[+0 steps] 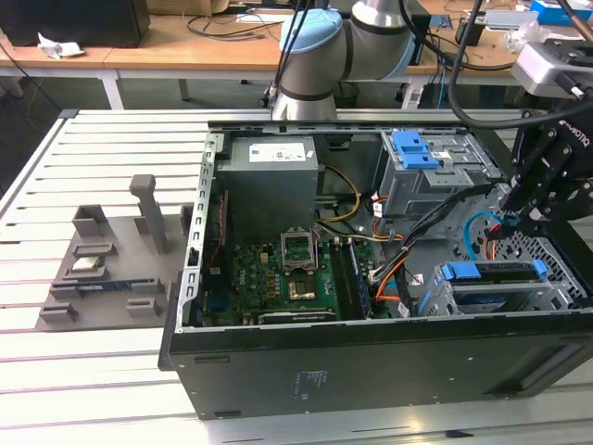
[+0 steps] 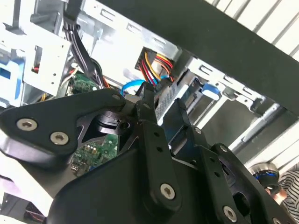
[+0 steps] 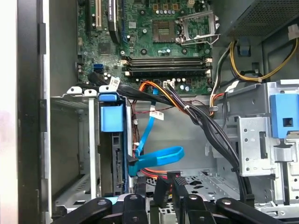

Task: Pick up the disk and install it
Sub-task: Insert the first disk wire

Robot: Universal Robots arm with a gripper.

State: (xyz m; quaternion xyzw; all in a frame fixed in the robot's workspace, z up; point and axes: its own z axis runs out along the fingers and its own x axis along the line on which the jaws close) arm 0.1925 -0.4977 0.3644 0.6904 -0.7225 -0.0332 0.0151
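The disk [image 1: 494, 273], framed by its blue caddy, lies in the lower drive cage at the exterior view's right, inside the open computer case [image 1: 371, 371]. In the first wrist view the disk [image 3: 112, 149] stands edge-on in the cage under its blue tab. My gripper [image 1: 512, 218] hangs inside the case just behind that cage, beside the blue data cable [image 3: 159, 157]. Both wrist views show the fingers a narrow gap apart with nothing between them, the gripper [image 3: 170, 185] hovering over the perforated case floor and the gripper [image 2: 163, 106] pointing toward the cage and coloured wires.
A lone blue bracket [image 1: 414, 148] sits on the upper drive cage. The grey power-supply box [image 1: 273, 181] and motherboard [image 1: 287, 273] fill the case's left half. Black cable bundles [image 3: 210, 126] cross near my gripper. A grey fixture with small parts [image 1: 102, 264] lies on the slatted table.
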